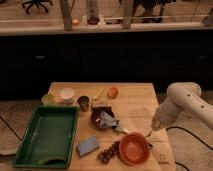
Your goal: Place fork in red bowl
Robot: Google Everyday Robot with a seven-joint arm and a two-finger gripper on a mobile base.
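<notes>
Camera view: gripper [154, 127] at lower right, just above the red bowl [134, 149].
Fork [148, 134] lies at the gripper's tip, by the bowl's upper-right rim; whether it is gripped cannot be told.

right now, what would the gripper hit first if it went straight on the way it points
The gripper, over the table, points down and left; it would probably meet the red bowl first, at its rim, though depth is unclear.

dim warm light | deep shadow behind | gripper [154, 126] near red bowl [134, 149]
</notes>
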